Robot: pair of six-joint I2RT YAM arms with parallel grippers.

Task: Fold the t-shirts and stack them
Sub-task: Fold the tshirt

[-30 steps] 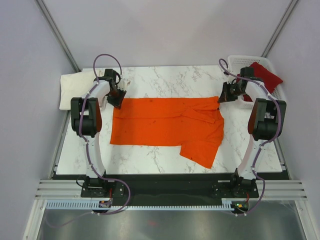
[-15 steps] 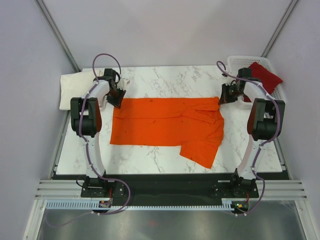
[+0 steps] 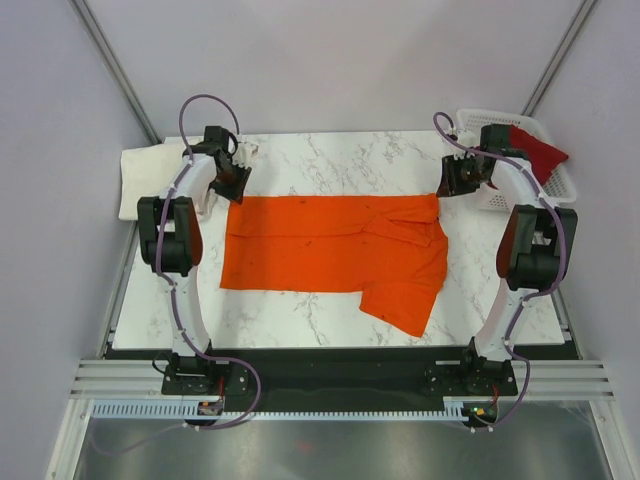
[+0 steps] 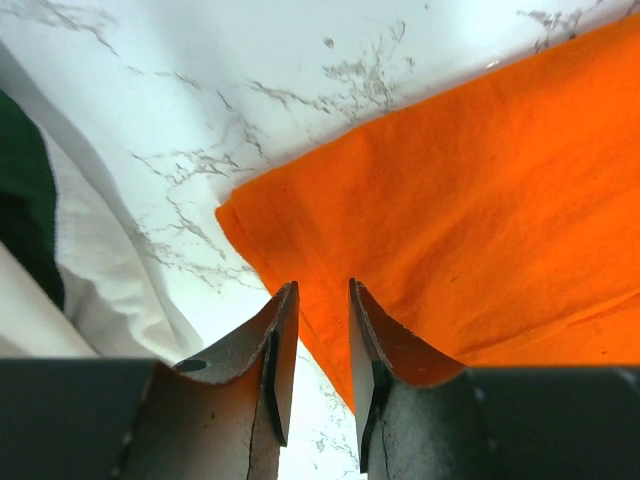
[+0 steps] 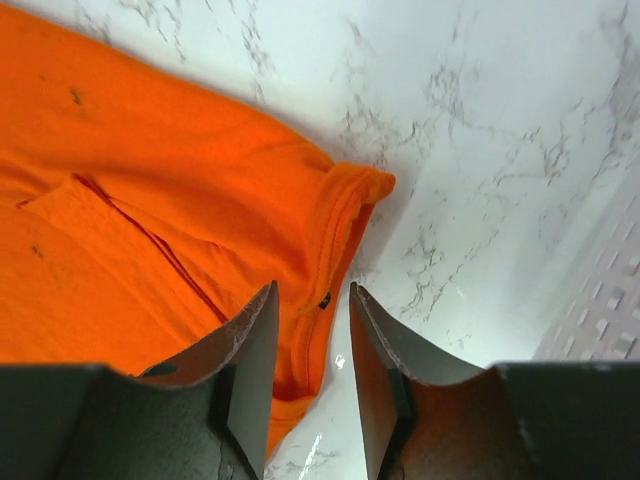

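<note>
1. L end effector (image 4: 322, 290): jaws a little apart, nothing pinched. It hovers just over the far-left corner of the orange shirt (image 4: 480, 200), w/ the stitched hem right below.
2. R end effector (image 5: 312, 290): jaws parted, empty. Below it we see a ribbed edge at the same shirt's far-right corner.
3. Orange shirt lies flat mid-worktop (image 3: 330, 160), long side running btwn the two arms, one flap reaching toward the near right.
4. Cream shirt (image 3: 145, 175) sits folded at the far-left edge. Dark red shirt (image 3: 535, 150) is in the white basket (image 3: 490, 120), far right.
5. Handling, as we judge it: light, limp cloth, no stiffness. It will sag, crease and drag on the smooth marble.
6. Where to grip, we think: pinch at corners or hems, both layers together, one corner per arm so the edge stays taut.
7. Writing: none we can read. A small dark tag (image 5: 325, 300) sits by the ribbed edge, too small to make out.
</note>
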